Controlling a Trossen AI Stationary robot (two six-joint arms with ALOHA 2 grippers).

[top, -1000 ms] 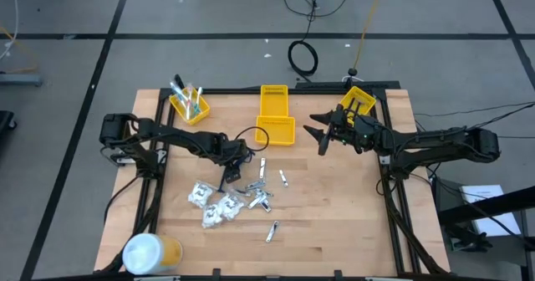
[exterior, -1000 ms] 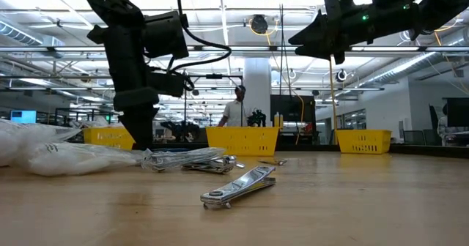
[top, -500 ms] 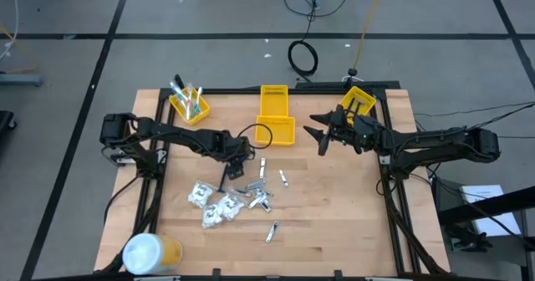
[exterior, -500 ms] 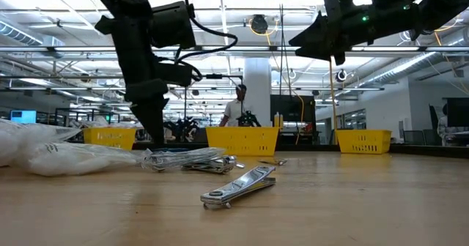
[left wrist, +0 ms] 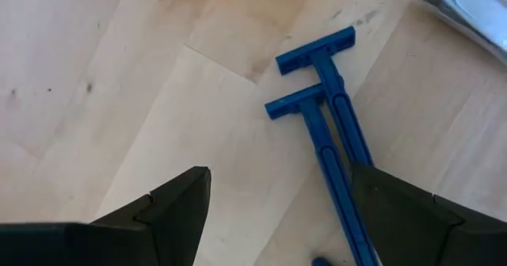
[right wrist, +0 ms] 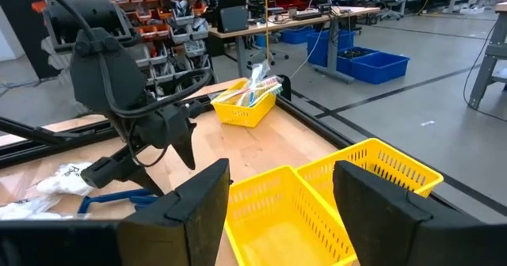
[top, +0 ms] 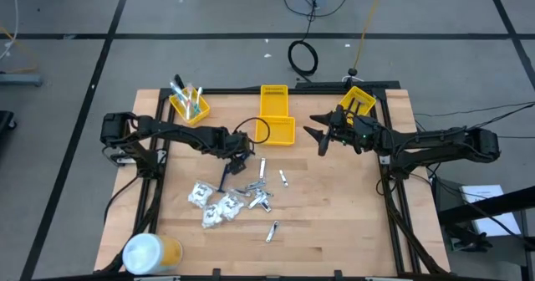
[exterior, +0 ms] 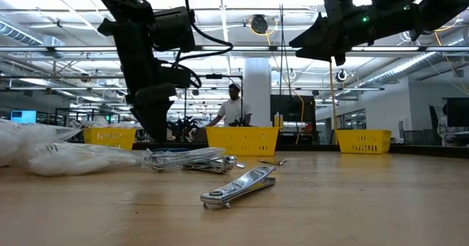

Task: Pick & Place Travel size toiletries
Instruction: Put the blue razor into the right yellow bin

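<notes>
Two dark blue razors (left wrist: 325, 115) lie side by side on the wooden table (top: 334, 222), also seen in the high view (top: 226, 179). My left gripper (left wrist: 281, 179) hangs open just above them, pointing steeply down, one finger on either side of the handles and touching nothing (top: 237, 155). White crinkly packets (top: 213, 204) and small silvery pieces (top: 257, 193) lie near the razors, and another silvery piece (exterior: 238, 187) lies closer to the near edge. My right gripper (top: 322, 135) waits open in the air, level, near the middle bins (right wrist: 277, 210).
Four yellow bins stand along the far edge: a left one with toothbrushes (top: 189, 105), two middle ones (top: 276, 118), a right one (top: 358, 101). A large white-and-yellow cylinder (top: 150, 252) lies at the near left corner. A person (exterior: 233, 110) stands in the room beyond.
My left gripper has shifted a little toward the table's right and far side and rolled about its wrist, staying open above the razors. The razors and the other items have kept their places.
</notes>
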